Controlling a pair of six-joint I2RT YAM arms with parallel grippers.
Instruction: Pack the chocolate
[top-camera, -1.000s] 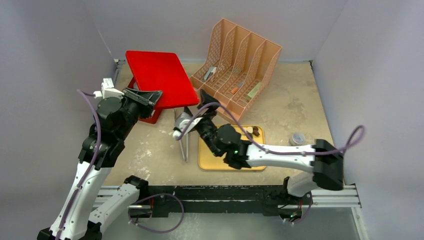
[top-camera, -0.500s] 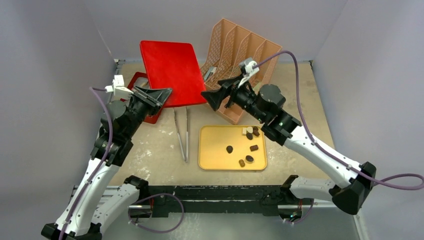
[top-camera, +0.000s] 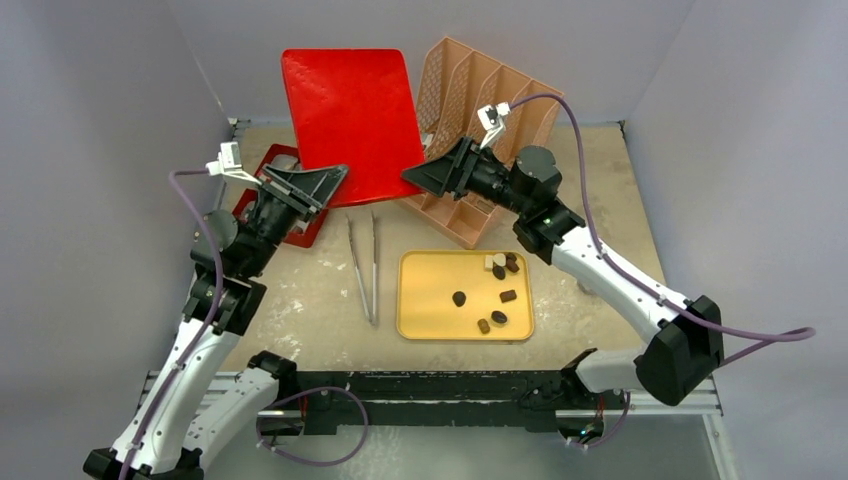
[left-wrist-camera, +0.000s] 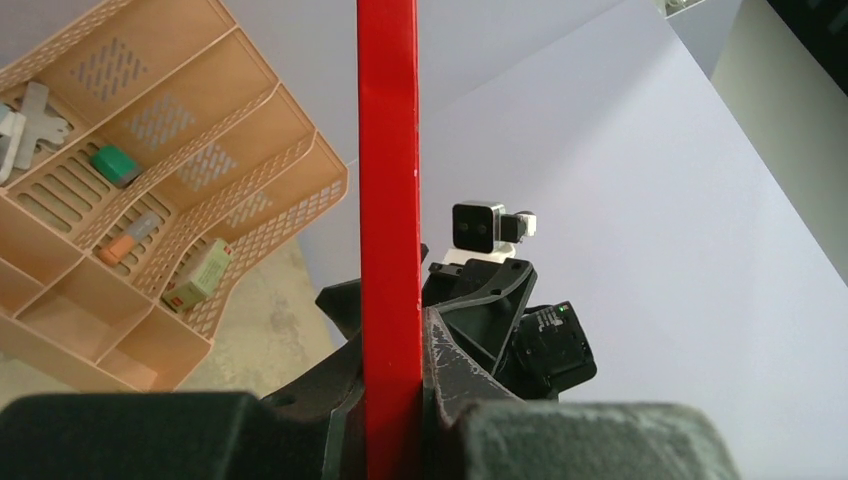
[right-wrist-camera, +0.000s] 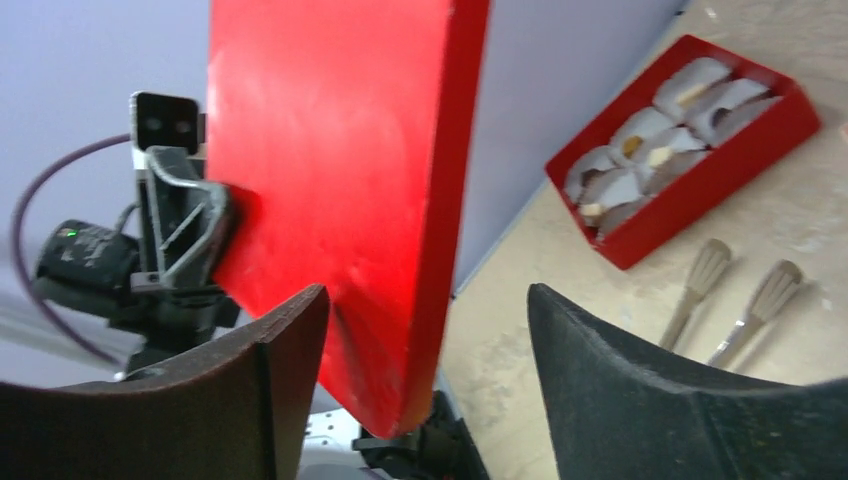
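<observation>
Several chocolate pieces (top-camera: 459, 298), dark brown, caramel and cream, lie loose on a yellow tray (top-camera: 430, 320). The red box (top-camera: 262, 192) with white cup liners (right-wrist-camera: 640, 130) stands open at the left; a few liners hold small pieces. Its red lid (top-camera: 350, 115) is raised at a slant above the table. My left gripper (top-camera: 322, 182) is shut on the lid's lower left edge (left-wrist-camera: 390, 200). My right gripper (top-camera: 418, 176) is open, its fingers (right-wrist-camera: 640, 390) straddling the lid's lower right corner (right-wrist-camera: 420, 380); the far finger stands apart from it.
Metal tongs (top-camera: 362, 265) lie between the box and the tray. A peach mesh file organizer (top-camera: 500, 110) with small items stands at the back right, just behind my right gripper. Grey walls close in the table on three sides.
The right arm swung round at the lid's right corner, its jaws narrowing a little. The left gripper tilted the lid a little more upright.
</observation>
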